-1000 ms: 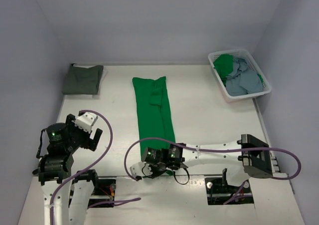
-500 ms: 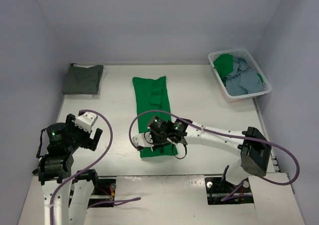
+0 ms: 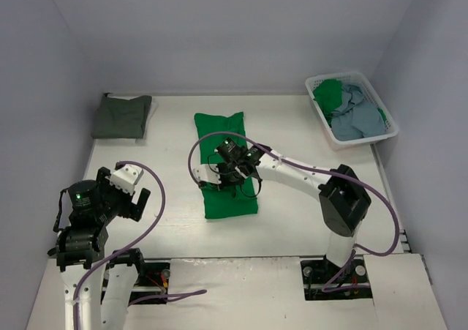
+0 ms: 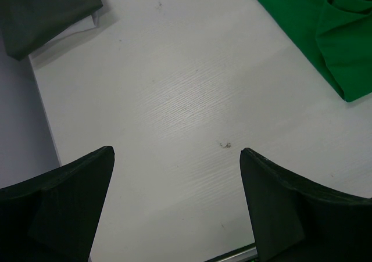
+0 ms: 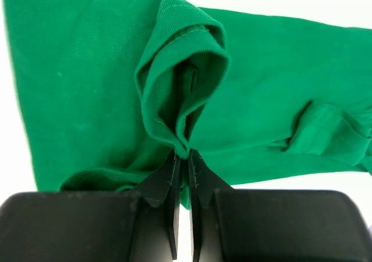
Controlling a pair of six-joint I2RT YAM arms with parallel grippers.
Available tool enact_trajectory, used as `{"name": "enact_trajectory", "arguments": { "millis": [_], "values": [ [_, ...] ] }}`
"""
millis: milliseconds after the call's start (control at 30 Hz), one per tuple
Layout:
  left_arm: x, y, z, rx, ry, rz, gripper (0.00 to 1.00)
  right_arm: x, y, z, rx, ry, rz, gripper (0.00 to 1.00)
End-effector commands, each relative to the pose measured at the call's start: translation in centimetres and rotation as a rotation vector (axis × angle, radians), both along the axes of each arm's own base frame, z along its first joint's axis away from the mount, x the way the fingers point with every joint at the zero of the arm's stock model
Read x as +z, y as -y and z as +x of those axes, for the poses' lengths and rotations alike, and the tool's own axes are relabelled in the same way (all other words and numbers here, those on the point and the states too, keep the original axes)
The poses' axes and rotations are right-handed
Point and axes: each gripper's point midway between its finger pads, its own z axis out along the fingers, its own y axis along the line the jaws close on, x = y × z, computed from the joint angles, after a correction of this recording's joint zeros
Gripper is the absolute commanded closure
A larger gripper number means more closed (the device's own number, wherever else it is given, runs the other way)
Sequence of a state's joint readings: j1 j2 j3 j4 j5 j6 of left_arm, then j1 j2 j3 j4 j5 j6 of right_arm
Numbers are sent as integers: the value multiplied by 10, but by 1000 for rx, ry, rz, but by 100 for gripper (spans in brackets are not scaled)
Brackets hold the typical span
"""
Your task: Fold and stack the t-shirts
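A bright green t-shirt (image 3: 230, 198) lies lengthwise in the middle of the table. My right gripper (image 3: 219, 173) is over its middle, shut on a pinched fold of the green cloth (image 5: 187, 149), with the near part doubled over the rest (image 5: 75, 70). My left gripper (image 3: 131, 198) is open and empty above bare table at the near left (image 4: 176, 153). A folded dark grey-olive t-shirt (image 3: 122, 115) lies at the far left, also in the left wrist view (image 4: 40, 12). Another green shirt (image 3: 329, 94) and a light blue one (image 3: 355, 118) lie in the basket. No white shirt shows plainly.
A white plastic basket (image 3: 319, 82) stands at the far right corner. Walls close the table on the left, back and right. The right arm (image 3: 307, 176) reaches across the table from its base at the near right. The green shirt's edge shows in the left wrist view (image 4: 343, 47).
My right gripper has carried the green shirt's near hem away from the near edge toward the far side, doubling the shirt over itself. The left arm has not moved.
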State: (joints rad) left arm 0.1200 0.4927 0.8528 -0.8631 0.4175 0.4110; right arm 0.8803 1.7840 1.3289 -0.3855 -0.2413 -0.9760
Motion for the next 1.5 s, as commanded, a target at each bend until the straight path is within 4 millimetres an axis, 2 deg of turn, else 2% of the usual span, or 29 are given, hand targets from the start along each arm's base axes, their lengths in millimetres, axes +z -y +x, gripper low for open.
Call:
{"name": "enact_trajectory", "arguments": {
  "millis": [0,133,367,533,867,1100,1467],
  "values": [
    [9,-1,10,2,35,-2,17,18,-13,23,28,40,54,100],
    [8,-1,11,-1,31,-3,17,21,-19,45,14,50,73,100],
    [9,-2,11,3,35,-1,17,10,-21,73,-7,52,64,100],
    [9,-1,12,2,35,-1,17,-7,-18,79,-11,39,30,100],
    [8,-1,12,3,30,-3,17,-19,-14,103,-34,46,23,100],
    [8,-2,13,3,30,-3,17,-11,-16,121,-52,74,44,100],
    [6,-2,13,4,26,-3,17,-2,-20,137,-77,102,83,100]
  ]
}}
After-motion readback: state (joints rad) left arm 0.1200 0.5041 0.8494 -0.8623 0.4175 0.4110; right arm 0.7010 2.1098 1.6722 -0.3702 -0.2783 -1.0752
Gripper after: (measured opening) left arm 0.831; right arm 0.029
